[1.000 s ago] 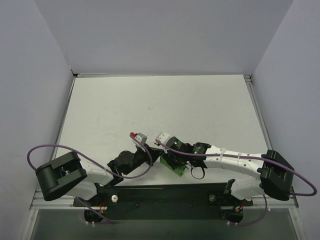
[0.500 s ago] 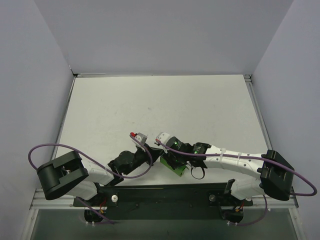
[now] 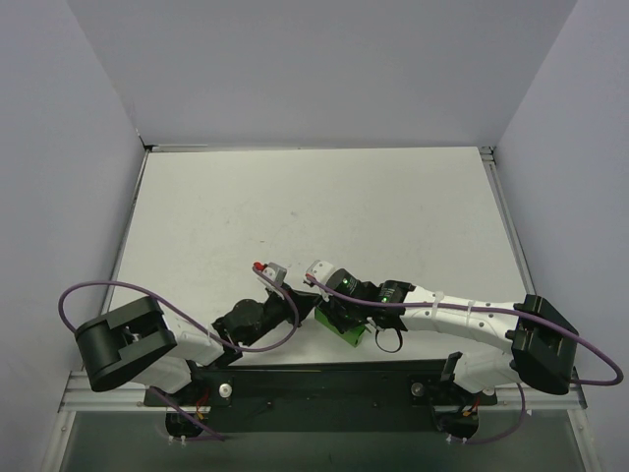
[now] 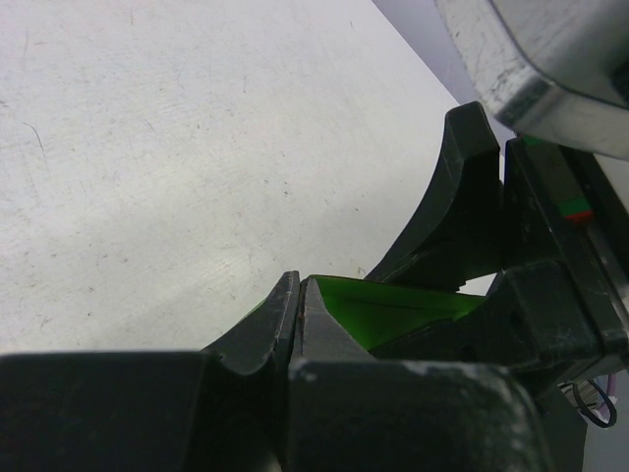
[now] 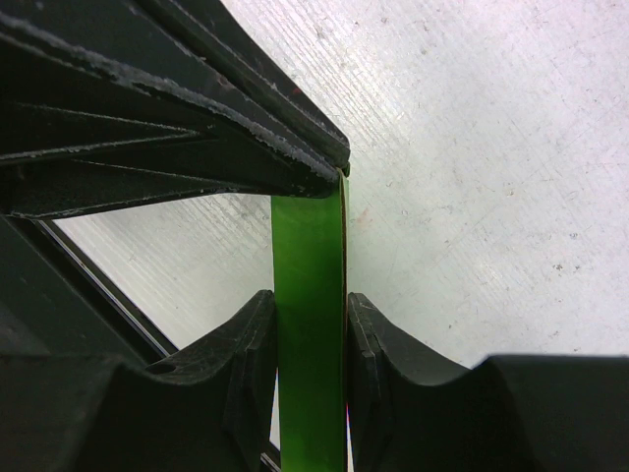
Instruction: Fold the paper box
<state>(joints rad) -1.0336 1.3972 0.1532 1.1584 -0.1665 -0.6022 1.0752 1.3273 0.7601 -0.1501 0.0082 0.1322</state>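
Down at the near edge of the worktop (image 3: 324,206), one paper box (image 3: 346,332) sits between the two arms. What shows of the green card slants from far-left to near-right. The right wrist view gives it edge-on: a narrow green strip running straight out from the right tool (image 5: 310,315), whose two fingers are clamped on it from either side. The left tool (image 4: 298,295) has its fingers pressed tight together, tips right against the card's far edge. Whether it nips any card, I can't tell. The surface is white, matt and finely scratched. Plain pale grey walls close it in on three sides. The count: one box, two tools, two purple cables (image 3: 128,288).
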